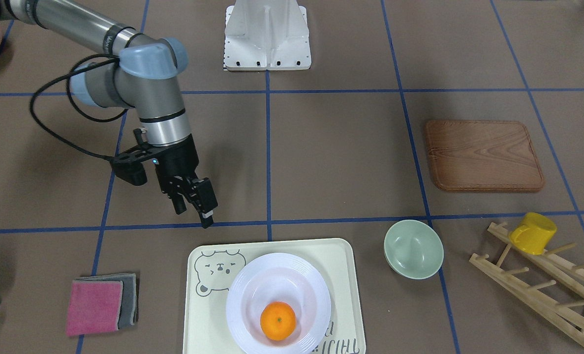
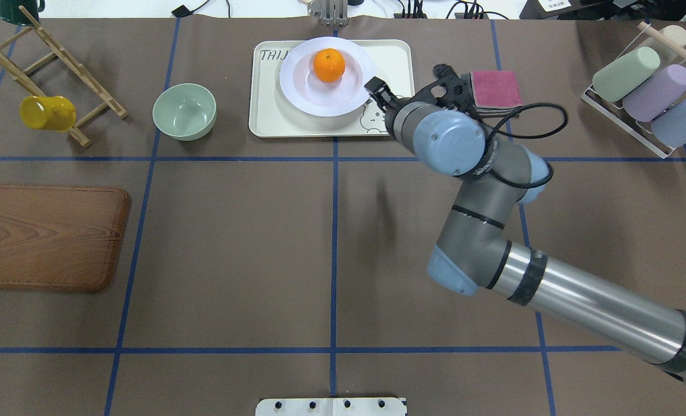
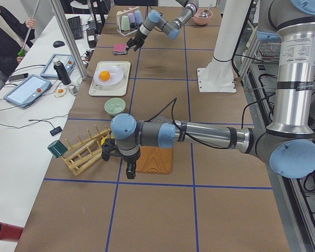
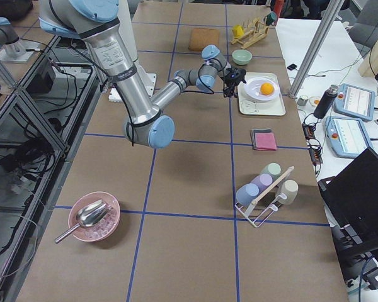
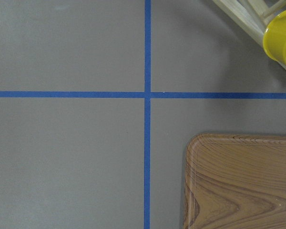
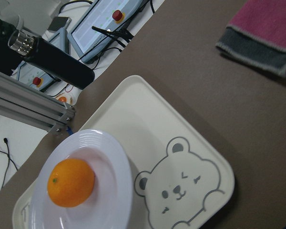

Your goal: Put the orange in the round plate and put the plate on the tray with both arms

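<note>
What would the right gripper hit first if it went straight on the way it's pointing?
Probably the tray, at its bear-face corner; the right gripper tilts down toward it. The round plate's rim lies just beyond; depth is unclear.

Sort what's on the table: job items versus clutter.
Job: orange, round plate, tray, right gripper, left gripper.
Lying about: green bowl, wooden board, yellow mug, wooden rack, pink cloth, pastel cups.

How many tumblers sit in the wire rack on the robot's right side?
4: a green tumbler, a purple tumbler and a blue tumbler side by side, and a beige tumbler on the wire rack's other side.
</note>
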Available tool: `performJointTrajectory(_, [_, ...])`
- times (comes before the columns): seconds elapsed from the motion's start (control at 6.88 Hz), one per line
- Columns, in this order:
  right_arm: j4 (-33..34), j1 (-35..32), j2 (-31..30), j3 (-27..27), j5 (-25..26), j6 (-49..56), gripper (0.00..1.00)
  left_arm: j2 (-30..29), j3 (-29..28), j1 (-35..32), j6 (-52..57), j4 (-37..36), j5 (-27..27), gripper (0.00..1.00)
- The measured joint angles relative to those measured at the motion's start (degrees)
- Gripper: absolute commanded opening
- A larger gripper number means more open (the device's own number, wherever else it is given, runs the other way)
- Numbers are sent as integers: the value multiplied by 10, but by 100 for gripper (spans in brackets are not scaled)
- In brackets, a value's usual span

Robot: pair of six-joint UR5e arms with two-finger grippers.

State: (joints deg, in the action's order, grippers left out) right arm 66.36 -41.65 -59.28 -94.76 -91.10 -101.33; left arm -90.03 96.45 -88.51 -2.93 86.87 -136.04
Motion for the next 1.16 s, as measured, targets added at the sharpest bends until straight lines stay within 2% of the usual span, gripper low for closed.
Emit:
performJointTrajectory(0.15, [29, -54, -50, -45, -82, 91, 100, 2, 1, 1, 1, 9, 2, 99])
performJointTrajectory(0.29, [42, -101, -97, -71, -143, 176, 100, 5, 4, 2, 6, 14, 6, 99])
performJointTrajectory(0.73, [49, -239, -209, -75, -278, 462, 100, 21, 18, 0, 93, 18, 11, 99])
performJointTrajectory(0.87, [50, -286, -246, -63, -310, 567, 100, 39, 28, 0, 103, 18, 13, 99])
performJointTrajectory(1.16, [75, -375, -314, -28, -340, 797, 100, 58, 40, 1, 107, 19, 40, 99])
